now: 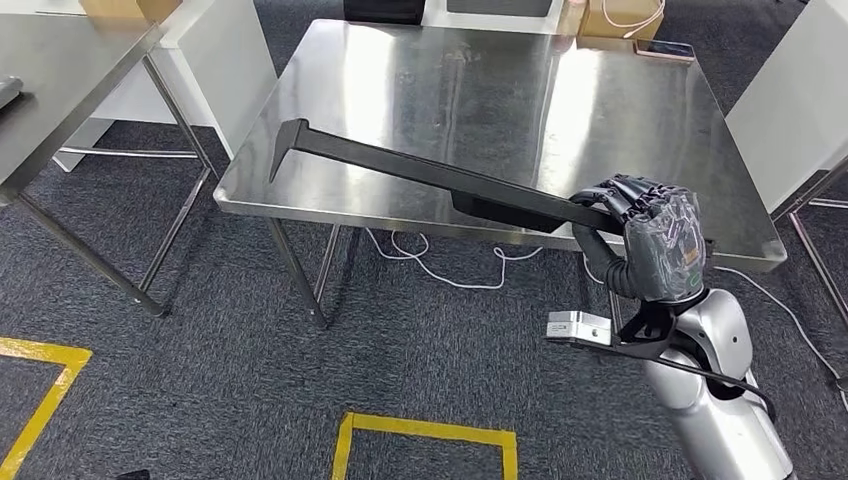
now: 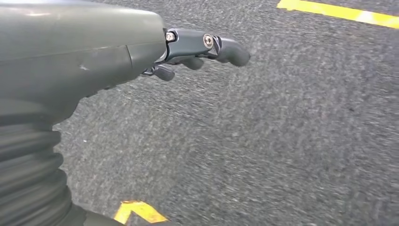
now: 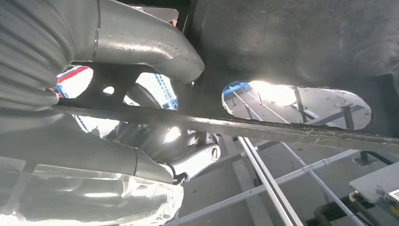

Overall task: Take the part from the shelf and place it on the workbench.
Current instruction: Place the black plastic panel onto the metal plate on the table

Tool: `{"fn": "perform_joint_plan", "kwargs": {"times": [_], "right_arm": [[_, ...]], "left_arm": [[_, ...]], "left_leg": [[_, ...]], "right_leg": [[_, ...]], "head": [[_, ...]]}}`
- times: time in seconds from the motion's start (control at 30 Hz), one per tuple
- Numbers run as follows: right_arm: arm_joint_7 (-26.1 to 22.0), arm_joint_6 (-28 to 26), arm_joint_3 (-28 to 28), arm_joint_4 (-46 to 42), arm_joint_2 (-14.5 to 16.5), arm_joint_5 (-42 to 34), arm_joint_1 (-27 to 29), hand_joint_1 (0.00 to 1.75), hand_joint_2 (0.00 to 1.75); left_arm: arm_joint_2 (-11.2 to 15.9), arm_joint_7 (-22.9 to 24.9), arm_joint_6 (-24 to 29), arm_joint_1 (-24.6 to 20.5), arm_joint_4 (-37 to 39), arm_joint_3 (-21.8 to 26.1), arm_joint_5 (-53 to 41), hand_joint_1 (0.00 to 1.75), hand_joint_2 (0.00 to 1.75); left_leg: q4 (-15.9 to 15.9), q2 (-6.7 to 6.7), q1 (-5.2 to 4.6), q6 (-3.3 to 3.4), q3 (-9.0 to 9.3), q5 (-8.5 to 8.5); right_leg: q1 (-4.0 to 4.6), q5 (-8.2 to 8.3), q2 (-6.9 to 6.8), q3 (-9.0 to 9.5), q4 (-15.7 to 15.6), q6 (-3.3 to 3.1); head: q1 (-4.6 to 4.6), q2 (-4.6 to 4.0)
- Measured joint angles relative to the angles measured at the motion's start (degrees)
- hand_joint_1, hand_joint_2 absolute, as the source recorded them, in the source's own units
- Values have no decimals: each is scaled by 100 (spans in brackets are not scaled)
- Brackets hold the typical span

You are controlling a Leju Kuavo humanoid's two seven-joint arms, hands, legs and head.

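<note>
Steel counter (image 1: 640, 110) ahead of and beyond the right robot hand (image 1: 655, 240), bare and shiny, over grey carpet.

Long black part (image 1: 430, 175) reaching from the right robot hand out leftward and away across the counter's near edge, hooked tip far from the grip, thicker block near it. Whether resting on the steel or hovering just above: cannot tell. Probably stiff moulded plastic, fairly light, yet long enough to lever hard against a grip at one end; likely to swing or droop at the far tip. Smooth, so prone to twisting in the fingers. Better taken nearer the thick middle for balance; held here at the very end.

Right robot hand wrapped in clear film, fingers closed round the part's end, knuckles up, arm rising from below.

Left robot hand (image 2: 197, 49) hanging over the carpet, fingers loosely spread, holding nothing.
</note>
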Motion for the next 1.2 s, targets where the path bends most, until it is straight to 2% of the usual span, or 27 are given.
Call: {"fn": "perform_joint_plan", "kwargs": {"times": [0.03, 0.07, 0.13, 0.17, 0.2, 0.27, 0.3, 0.33, 0.37, 0.4, 0.47, 0.5, 0.53, 0.57, 0.63, 0.67, 0.7, 0.73, 0.8, 0.87, 0.93, 0.97, 1.0, 1.03, 1.1, 1.13, 1.2], "right_arm": [[0, 0, 5, 1, 2, -1, 0, 175, 175], [0, 0, 12, 4, 6, -1, 5, 175, 175], [-1, 3, 34, 27, 27, 1, 17, 175, 175], [-5, 6, 41, 39, 35, -1, 22, 175, 175], [-12, 11, 48, 47, 43, -1, 8, 175, 175], [-23, 30, 55, 72, 50, -2, -73, 175, 175], [-16, 37, 62, 100, 56, 4, -130, 175, 175], [7, 38, 70, 146, 62, 14, -177, 175, 175], [52, 27, 75, 206, 64, 50, -203, 175, 175], [114, 4, 79, 271, 55, 118, -223, 175, 175], [289, -70, 72, 415, 16, 298, -232, 175, 175], [385, -100, 58, 498, -9, 365, -236, 175, 175], [479, -122, 36, 595, -32, 401, -250, 175, 175], [559, -140, 5, 712, -48, 416, -283, 175, 175], [654, -190, -86, 1000, -93, 414, -401, 175, 175], [672, -215, -145, 1143, -122, 409, -489, 175, 175], [672, -245, -220, 1287, -156, 399, -593, 175, 175], [667, -278, -293, 1413, -182, 389, -706, 175, 175], [638, -349, -421, 1670, -214, 371, -915, 175, 175], [631, -401, -495, 1895, -219, 395, -1030, 175, 175], [679, -435, -567, 2141, -223, 489, -1086, 175, 175], [720, -458, -609, 2299, -232, 564, -1127, 175, 175], [776, -494, -651, 2490, -245, 663, -1199, 175, 175], [851, -531, -694, 2715, -269, 779, -1313, 175, 175], [1037, -581, -783, 3254, -341, 1005, -1665, 175, 175], [1113, -577, -833, 3561, -386, 1091, -1887, 175, 175], [1181, -528, -922, 4143, -469, 1192, -2327, 175, 175]], "left_arm": [[1, 4, -1, 5, 0, 0, 0, 0, 175], [1, 7, 0, 15, 0, 0, 0, 0, 175], [6, 13, 10, 43, 3, 1, -2, 0, 175], [1, 31, 29, 39, 3, 2, -4, 0, 175], [-10, 63, 63, 4, 3, 4, -8, 0, 175], [-44, 146, 148, -129, -2, 7, -16, 0, 175], [-59, 176, 185, -196, -3, 5, -26, 0, 175], [-66, 192, 207, -249, -4, 4, -37, 0, 175], [-71, 203, 219, -282, -4, 2, -48, 0, 175], [-75, 210, 223, -303, -4, 1, -58, 0, 175], [-83, 217, 222, -309, -4, 3, -63, 0, 175], [-89, 213, 221, -307, -3, 4, -66, 0, 175], [-95, 201, 219, -305, -3, 4, -68, 0, 175], [-102, 170, 209, -301, -2, 5, -70, 0, 175], [-132, 25, 162, -310, -3, 5, -72, 0, 175], [-145, -90, 131, -322, -7, 8, -66, 0, 175], [-154, -228, 101, -343, -13, 11, -51, 0, 175], [-148, -351, 80, -368, -21, 16, -33, 0, 175], [-154, -535, 52, -411, -37, 27, 11, 0, 175], [-157, -708, 29, -442, -49, 49, 80, 0, 175], [-150, -1017, 47, -461, -55, 92, 160, 0, 175], [-148, -1212, 122, -465, -58, 115, 186, 0, 175], [-147, -1429, 242, -473, -63, 131, 210, 0, 175], [-145, -1659, 378, -487, -73, 141, 235, 0, 175], [-143, -2050, 552, -537, -101, 148, 296, 0, 175], [-143, -2146, 544, -569, -113, 149, 320, 0, 175], [-148, -2161, 462, -617, -124, 150, 353, 0, 175]], "left_leg": [[-244, 12, 11, -5, -57, 37], [-583, 26, 12, 11, -67, 335], [-1165, 50, -20, 79, -42, 1247], [-1313, 54, -43, 124, -9, 1561], [-1361, 49, -66, 177, 37, 1655], [-1420, -2, -90, 280, 250, 1531], [-1475, -22, -92, 337, 389, 1469], [-1532, -48, -89, 375, 540, 1400], [-1579, -66, -83, 403, 682, 1306], [-1608, -90, -80, 421, 816, 1204], [-1632, -151, -85, 420, 1096, 987], [-1640, -179, -93, 419, 1251, 878], [-1647, -202, -105, 417, 1409, 772], [-1657, -218, -113, 416, 1535, 672], [-1666, -242, -135, 401, 1725, 478], [-1688, -252, -137, 379, 1784, 396], [-1682, -256, -143, 356, 1859, 358], [-1681, -260, -153, 329, 1920, 340], [-1484, -189, -175, 277, 1941, 329], [-923, -83, -148, 211, 1612, 213], [-294, -26, -83, 125, 1103, -99], [-152, -18, -53, 80, 911, -252], [-176, -14, -27, 49, 796, -282], [-367, -11, -2, 30, 763, -141], [-1019, 4, 27, 8, 868, 455], [-1279, 19, 24, 19, 910, 650], [-1465, 42, -4, 91, 930, 814]], "right_leg": [[-15, -115, 1, 143, -2, 23], [-26, -231, -1, 258, -10, 49], [-15, -469, 9, 472, -48, 118], [-1, -544, 15, 595, -96, 162], [19, -560, 23, 711, -127, 230], [52, -380, 24, 748, 90, 404], [57, -255, 25, 576, 431, 454], [57, -186, 25, 321, 859, 454], [42, -232, 24, -2, 1282, 394], [46, -395, 25, -325, 1588, 310], [53, -928, 23, -841, 1753, 187], [60, -1130, 23, -1009, 1646, 170], [75, -1164, 24, -1132, 1444, 192], [100, -936, 22, -1217, 1151, 249], [142, -7, 14, -1308, 507, 390], [167, 382, 11, -1292, 288, 407], [163, 602, 14, -1270, 157, 365], [135, 675, 16, -1200, 101, 277], [45, 864, 4, -1054, 18, 157], [-14, 988, -12, -956, -10, 119], [-33, 950, -9, -956, -10, 99], [-40, 928, -6, -956, -10, 97], [-49, 906, -3, -954, -5, 104], [-62, 887, -1, -951, 4, 122], [-87, 846, 2, -945, 38, 180], [-86, 830, 0, -951, 54, 216], [-49, 803, -3, -973, 75, 291]], "head": [[0, 0], [-2, 0], [-7, 0], [-14, -1], [-15, -1], [-19, -2], [-21, -2], [-18, -3], [-10, -4], [2, -4], [22, -4], [26, -4], [32, -4], [43, -4], [45, -4], [49, -4], [50, -4], [58, -4], [55, -4], [20, -4], [-8, -4], [-10, -4], [-10, -4], [-10, -4], [-10, -4], [-12, -4], [-11, -4]]}}
